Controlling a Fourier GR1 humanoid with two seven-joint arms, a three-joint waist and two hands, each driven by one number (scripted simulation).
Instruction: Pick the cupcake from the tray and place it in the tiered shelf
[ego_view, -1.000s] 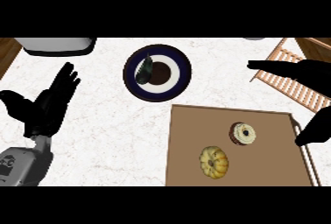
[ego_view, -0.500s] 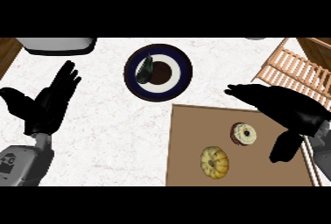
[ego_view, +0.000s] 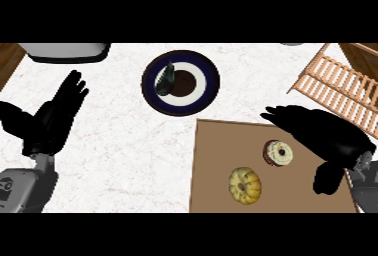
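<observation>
The cupcake (ego_view: 278, 152), white-topped with a brown rim, lies on the brown tray (ego_view: 221, 170) near its upper right. My right hand (ego_view: 321, 137) hovers over the tray's right side, open, with fingers reaching left above the cupcake and the thumb hanging down to its right; nothing is held. The wooden tiered shelf (ego_view: 336, 82) stands at the upper right, just beyond that hand. At the left edge my left hand (ego_view: 52, 120) rests open, fingers up.
A yellow ribbed squash (ego_view: 245, 185) lies on the tray below the cupcake. A dark blue plate (ego_view: 207, 75) with dark food sits at the top centre. A grey vessel (ego_view: 63, 50) shows at the top left. White counter (ego_view: 125, 150) lies between.
My right hand has swung left and down from beside the shelf to over the tray, close to the cupcake. The left hand has barely moved.
</observation>
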